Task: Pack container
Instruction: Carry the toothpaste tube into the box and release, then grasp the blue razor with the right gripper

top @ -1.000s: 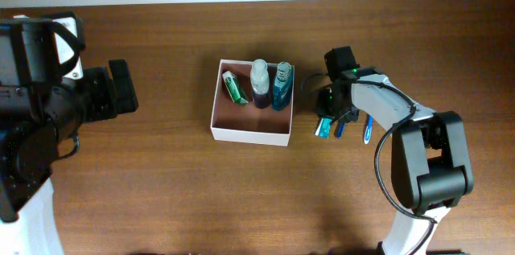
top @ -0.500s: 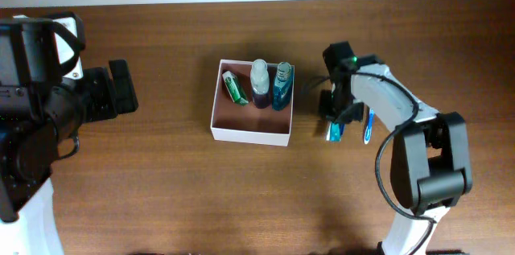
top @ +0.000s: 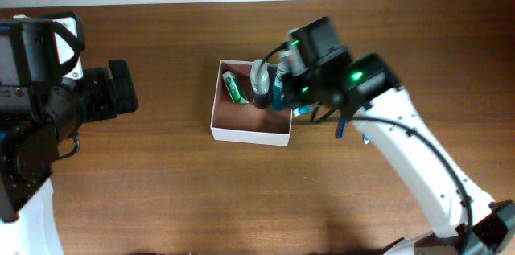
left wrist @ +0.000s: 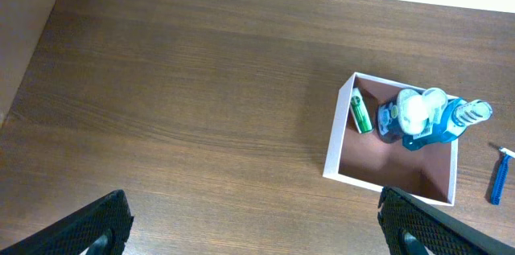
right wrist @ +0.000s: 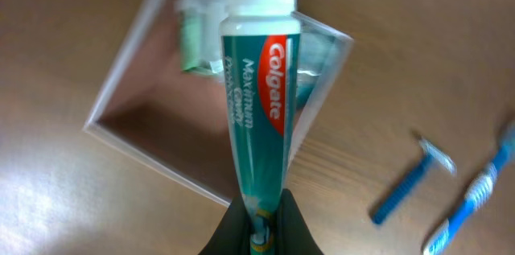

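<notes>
The container (top: pixel 249 130) is a square white-walled box with a pinkish-brown inside at mid-table. It also shows in the left wrist view (left wrist: pixel 386 170) and the right wrist view (right wrist: pixel 153 122). Along its far wall it holds a small green-white carton (top: pixel 234 88), a white-capped bottle (top: pixel 259 78) and a teal bottle (top: pixel 282 86). My right gripper (right wrist: pixel 259 219) is shut on the tail of a teal Colgate toothpaste tube (right wrist: pixel 257 118), held above the container's right edge (top: pixel 299 111). My left gripper (left wrist: pixel 257 223) is open and empty, high above the table, left of the container.
A blue razor (right wrist: pixel 410 191) and a blue-white toothbrush (right wrist: pixel 475 199) lie on the wooden table right of the container. The razor also shows in the overhead view (top: pixel 340 129) and the left wrist view (left wrist: pixel 500 174). The left arm (top: pixel 80 102) stands far left.
My right gripper took the toothpaste from the table right of the container, rose and moved left over the container's right edge. The left arm has not moved.
</notes>
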Robot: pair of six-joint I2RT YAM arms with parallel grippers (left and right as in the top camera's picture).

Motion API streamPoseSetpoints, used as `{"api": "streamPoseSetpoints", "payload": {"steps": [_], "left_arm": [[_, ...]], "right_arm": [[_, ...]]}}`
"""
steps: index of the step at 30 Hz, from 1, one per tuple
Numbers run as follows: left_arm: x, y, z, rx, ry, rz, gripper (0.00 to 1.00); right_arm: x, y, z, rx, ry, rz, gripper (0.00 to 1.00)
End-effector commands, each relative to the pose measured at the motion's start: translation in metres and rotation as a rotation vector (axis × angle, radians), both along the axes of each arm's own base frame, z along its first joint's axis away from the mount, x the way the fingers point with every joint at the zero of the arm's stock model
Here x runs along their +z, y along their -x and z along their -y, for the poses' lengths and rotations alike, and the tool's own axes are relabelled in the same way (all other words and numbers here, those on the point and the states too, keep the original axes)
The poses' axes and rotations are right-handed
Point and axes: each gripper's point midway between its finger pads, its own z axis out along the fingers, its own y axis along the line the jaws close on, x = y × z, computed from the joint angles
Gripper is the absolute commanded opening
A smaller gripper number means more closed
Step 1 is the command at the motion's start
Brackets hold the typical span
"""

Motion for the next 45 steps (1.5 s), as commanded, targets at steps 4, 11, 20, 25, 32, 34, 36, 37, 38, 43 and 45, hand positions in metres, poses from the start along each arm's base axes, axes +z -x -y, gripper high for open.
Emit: {"api": "streamPoseSetpoints", "payload": {"steps": [4,11,20,25,32,34,36,37,38,43,45], "left_arm": [[0.005,0.004,-0.002,0.007,-0.005,0.018,0.99],[0.005,0.004,-0.002,0.007,-0.005,0.018,0.99],[0.005,0.004,-0.002,0.007,-0.005,0.019,0.99],[0.005,0.004,-0.002,0.007,-0.005,0.019,0.99],[0.005,0.004,-0.002,0.007,-0.005,0.019,0.99],[0.005,0.004,-0.002,0.007,-0.005,0.018,0.99],[0.005,0.004,-0.002,0.007,-0.005,0.019,1.00],[0.005,0.004,-0.002,0.007,-0.005,0.019,0.99],[0.005,0.004,-0.002,0.007,-0.005,0.019,0.99],[0.005,0.004,-0.002,0.007,-0.005,0.019,0.99],[0.005,0.004,-0.002,0.007,-0.005,0.018,0.99]], "right_arm": [[-0.048,0.011,-0.054,0.464,0.210,0.041,0.04],[-0.115,-0.003,-0.072,0.754,0.362,0.018,0.04],[-0.097,0.011,-0.081,0.746,0.285,-0.012,0.40],[-0.038,0.013,-0.066,0.482,0.150,-0.009,0.36],[-0.002,0.001,0.012,0.053,0.028,-0.087,0.36],[-0.009,-0.004,0.039,-0.077,0.016,-0.145,0.36],[-0.019,-0.011,0.061,-0.169,0.013,-0.183,0.36],[-0.026,-0.016,0.072,-0.214,0.010,-0.198,0.36],[-0.034,-0.021,0.082,-0.256,0.008,-0.214,0.36],[-0.089,-0.039,0.130,-0.464,-0.003,-0.302,0.41],[-0.117,-0.042,0.146,-0.536,-0.008,-0.340,0.42]]}}
